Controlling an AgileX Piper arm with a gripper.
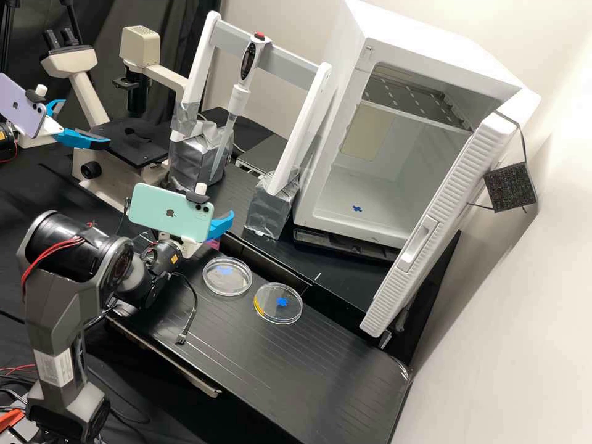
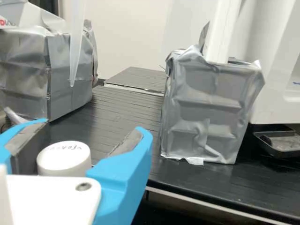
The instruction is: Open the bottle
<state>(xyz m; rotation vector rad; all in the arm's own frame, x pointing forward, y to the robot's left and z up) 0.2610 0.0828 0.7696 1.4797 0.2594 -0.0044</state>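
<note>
The gripper's (image 1: 221, 227) fingers are released and spread, the white bottle cap (image 2: 64, 158) between them, near the far edge of the near counter (image 1: 259, 376). Along that edge lie one dish (image 1: 227, 277) and, farther right, another (image 1: 278, 303). Beyond, a pipette (image 1: 238, 98) hangs from a white stand (image 1: 297, 132), left of the open cabinet (image 1: 431, 43).

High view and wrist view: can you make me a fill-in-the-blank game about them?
The jaws around the white cap are coloured ____.
The number of round, clear dishes on the black surface is ____.
The door of the white cabinet isn't shut, it's ____.

Missing words: blue; two; open.
</note>
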